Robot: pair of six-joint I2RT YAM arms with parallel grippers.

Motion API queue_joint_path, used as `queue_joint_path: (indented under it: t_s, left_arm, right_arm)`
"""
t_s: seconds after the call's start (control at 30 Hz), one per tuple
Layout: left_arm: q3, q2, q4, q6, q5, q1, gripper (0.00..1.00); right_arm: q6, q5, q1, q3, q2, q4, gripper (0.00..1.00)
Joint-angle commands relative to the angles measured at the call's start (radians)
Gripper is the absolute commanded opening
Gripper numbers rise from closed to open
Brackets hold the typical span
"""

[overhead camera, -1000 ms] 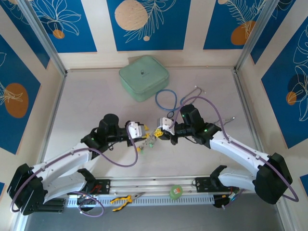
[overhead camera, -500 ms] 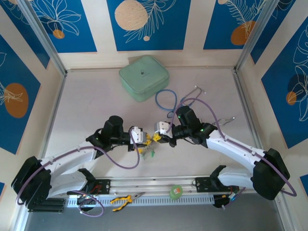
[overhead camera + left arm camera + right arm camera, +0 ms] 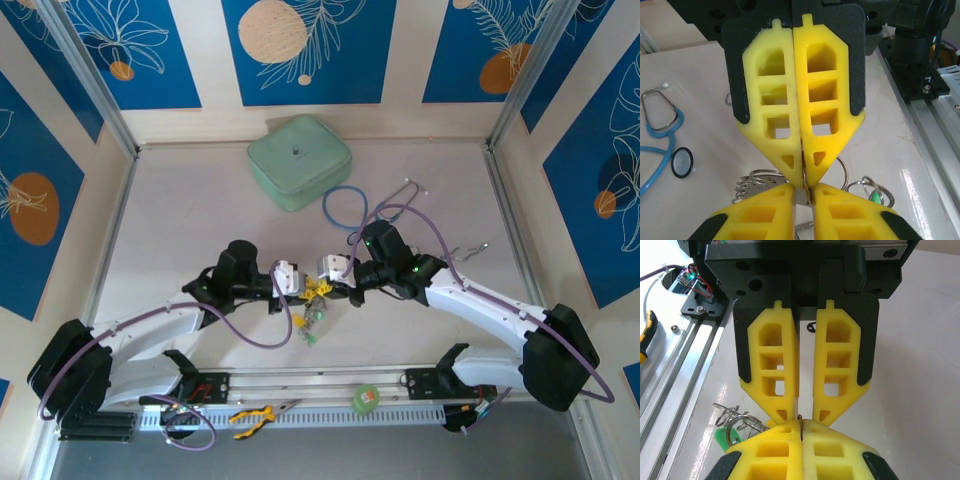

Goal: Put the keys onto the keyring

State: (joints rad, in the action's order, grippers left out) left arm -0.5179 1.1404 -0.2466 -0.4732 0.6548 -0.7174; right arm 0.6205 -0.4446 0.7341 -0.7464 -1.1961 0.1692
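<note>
Both my left gripper [image 3: 306,290] and right gripper [image 3: 326,285] meet tip to tip mid-frame, the right clamped on the keyring [image 3: 800,421], the left still slightly open at it; keys [image 3: 311,325] bunch just below.

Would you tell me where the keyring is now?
The keyring is near the table's centre in the top view, pinched by the right gripper, with the left gripper still slightly open at it.

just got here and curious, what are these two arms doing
Both arms meet at the middle of the table. The right pincer is shut, and the left pincer is closing, on what looks like the keyring, a thin metal ring. A bunch of keys with a green tag is just below them.
</note>
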Motion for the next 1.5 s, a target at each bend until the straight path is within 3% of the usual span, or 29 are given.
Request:
queue_joint_path:
  t_s: [0.0,0.07,0.13,0.23,0.5,1.07,1.27,1.47]
  left_arm:
    - [0.005,-0.011,-0.050,0.003,0.004,0.004,0.00]
    - [0.008,-0.019,-0.045,-0.006,-0.017,0.005,0.00]
    - [0.014,-0.036,-0.043,-0.018,-0.044,0.004,0.00]
    - [0.029,-0.078,-0.056,-0.052,-0.111,0.004,0.00]
    - [0.046,-0.157,-0.069,-0.180,-0.268,-0.005,0.00]
    - [0.046,-0.181,-0.055,-0.151,-0.285,-0.026,0.00]
    - [0.053,-0.175,-0.062,-0.144,-0.285,-0.028,0.00]
    - [0.050,-0.169,-0.073,-0.099,-0.282,-0.028,0.00]
  right_arm:
    - [-0.004,-0.061,0.023,-0.041,0.000,-0.030,0.00]
    - [-0.020,-0.032,0.024,-0.035,0.009,-0.046,0.02]
    - [-0.030,0.019,0.011,-0.020,0.038,-0.047,0.25]
    - [-0.063,0.075,-0.036,0.013,0.109,-0.024,0.35]
    - [-0.126,0.195,-0.016,0.060,0.174,0.004,0.30]
    - [-0.132,0.370,0.048,0.017,0.033,-0.132,0.17]
    - [-0.145,0.320,0.051,0.025,0.030,-0.164,0.14]
    - [-0.066,0.310,0.056,0.032,0.064,-0.113,0.20]
